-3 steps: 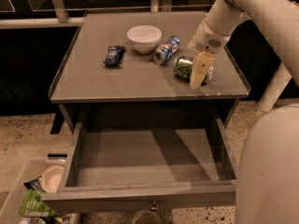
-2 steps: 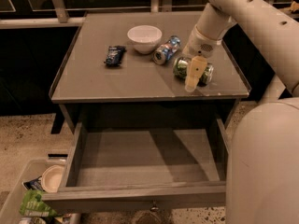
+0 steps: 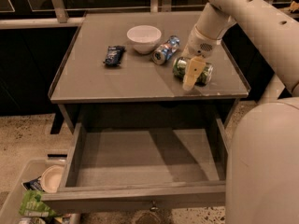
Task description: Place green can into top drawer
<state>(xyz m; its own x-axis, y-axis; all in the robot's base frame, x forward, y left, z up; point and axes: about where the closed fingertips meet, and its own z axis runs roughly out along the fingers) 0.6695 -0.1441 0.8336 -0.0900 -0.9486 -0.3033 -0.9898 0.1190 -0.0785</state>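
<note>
The arm had edged toward nine o'clock since a second ago, the can unmoved. The gripper (image 3: 192, 73) sat low over the green can (image 3: 206, 73), which lay on its side at the table's (image 3: 117, 85) four o'clock. Clamped or loose, I couldn't tell. The top drawer (image 3: 135, 192) stood open at six.

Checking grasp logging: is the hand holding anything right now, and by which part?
Cannot be told. The hand is down at the middle of the green can, which lies on its side on the table; a grip isn't confirmable.
</note>
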